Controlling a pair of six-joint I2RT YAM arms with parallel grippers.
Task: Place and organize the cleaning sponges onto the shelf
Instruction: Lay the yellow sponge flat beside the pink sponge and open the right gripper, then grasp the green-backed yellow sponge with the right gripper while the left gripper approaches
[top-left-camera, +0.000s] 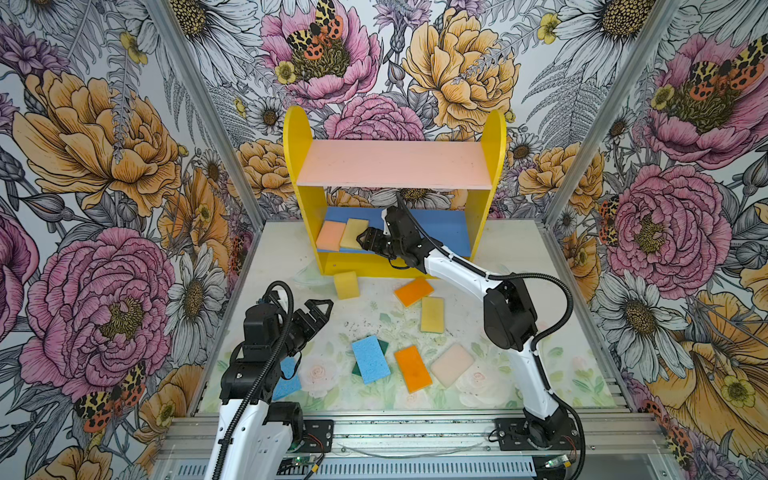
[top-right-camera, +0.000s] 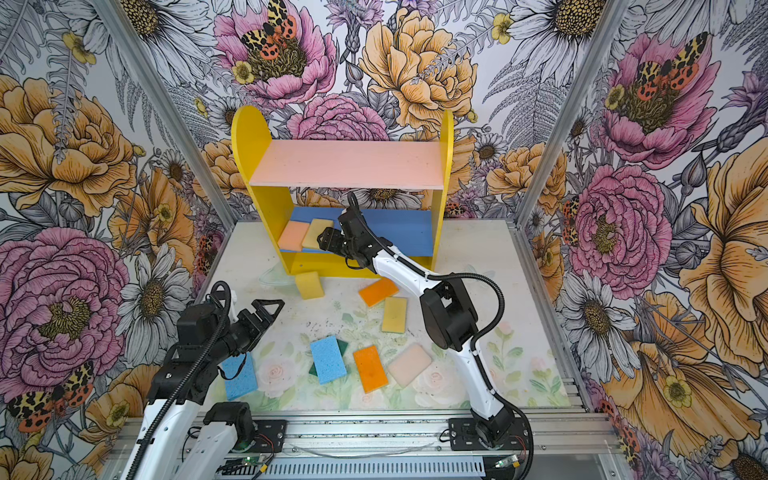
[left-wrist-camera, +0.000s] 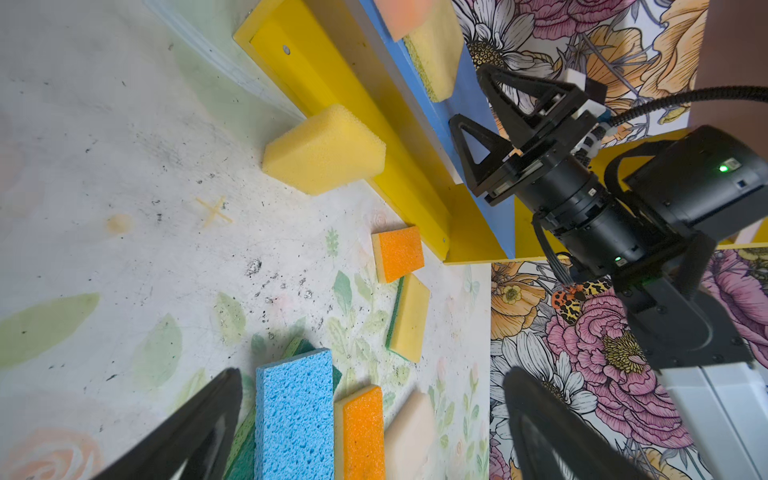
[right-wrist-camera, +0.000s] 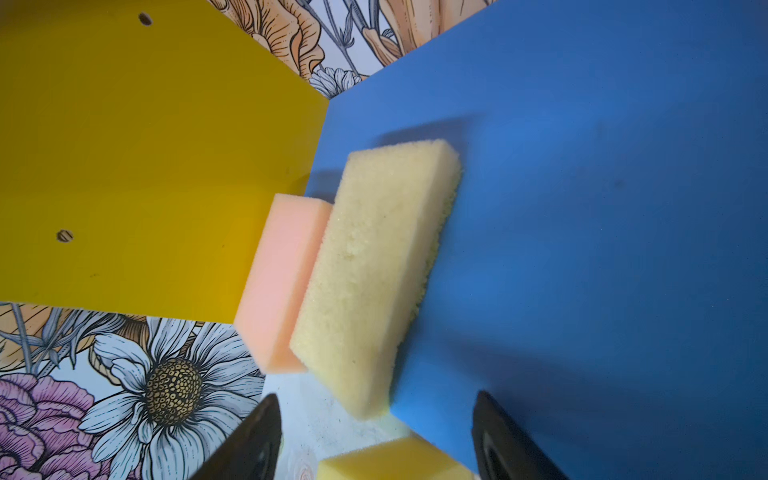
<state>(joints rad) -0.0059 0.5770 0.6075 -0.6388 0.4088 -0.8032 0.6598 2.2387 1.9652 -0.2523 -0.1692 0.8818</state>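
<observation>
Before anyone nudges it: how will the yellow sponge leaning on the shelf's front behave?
The yellow sponge looks porous: probably light and squashy. Leaning on the shelf, it would likely topple flat. Rough foam should grip, not slide.

- Pale yellow sponge (right-wrist-camera: 374, 270) before me: coarse, open-pored foam, matt.
- Peach sponge (right-wrist-camera: 282, 282): finer, smoother foam.
- Blue board (right-wrist-camera: 582, 208) and yellow side panel (right-wrist-camera: 145, 166): smooth paint, faint sheen.
- My right gripper (left-wrist-camera: 469, 97): matt black plastic.
- Tabletop (left-wrist-camera: 124, 166): scuffed, speckled print.

No text or number can be read; only a faint yellow cross (left-wrist-camera: 214, 211) is marked on the tabletop (left-wrist-camera: 124, 137) (left wrist view).
</observation>
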